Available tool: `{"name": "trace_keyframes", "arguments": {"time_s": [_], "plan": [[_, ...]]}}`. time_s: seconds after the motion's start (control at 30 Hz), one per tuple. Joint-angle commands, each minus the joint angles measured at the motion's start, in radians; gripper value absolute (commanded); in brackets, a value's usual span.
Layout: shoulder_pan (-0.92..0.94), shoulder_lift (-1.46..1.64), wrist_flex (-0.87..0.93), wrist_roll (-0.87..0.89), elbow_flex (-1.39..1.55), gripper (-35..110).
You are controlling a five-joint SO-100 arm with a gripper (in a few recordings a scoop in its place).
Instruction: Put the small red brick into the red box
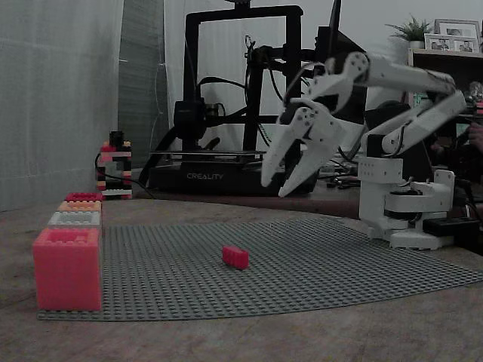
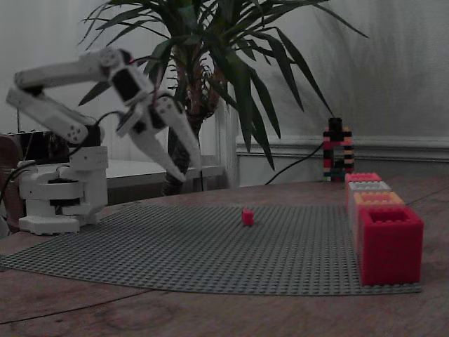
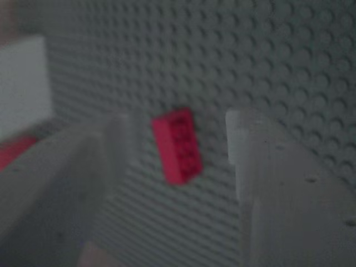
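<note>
End effector: the end effector [image 1: 275,187] is released and grasps nothing; it hangs above the grey baseplate [image 1: 317,264] with both fingers slanting down.
Small red brick: the small red brick [image 1: 235,257] lies flat near the middle of the baseplate, well apart from either side edge. In the wrist view it shows between the two fingers [image 3: 239,139], touching neither.
Red box: the red box [image 1: 67,269] stands at the baseplate's front left corner in a fixed view, open top up.
Counter: the counter [image 1: 264,339] carries the baseplate.
</note>
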Motion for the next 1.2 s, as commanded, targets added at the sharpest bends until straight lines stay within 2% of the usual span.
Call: {"name": "trace_keyframes", "arguments": {"time_s": [0.0,0.27,0.63,1.17], "plan": [[-0.063,-0.252,0.023,-0.034,-0.192,22],[-0.117,-0.627,0.025,0.008,-0.434,27],[-0.233,-0.856,0.032,0.064,-0.634,27],[-0.238,-1.068,-0.031,0.083,-0.781,26]]}}
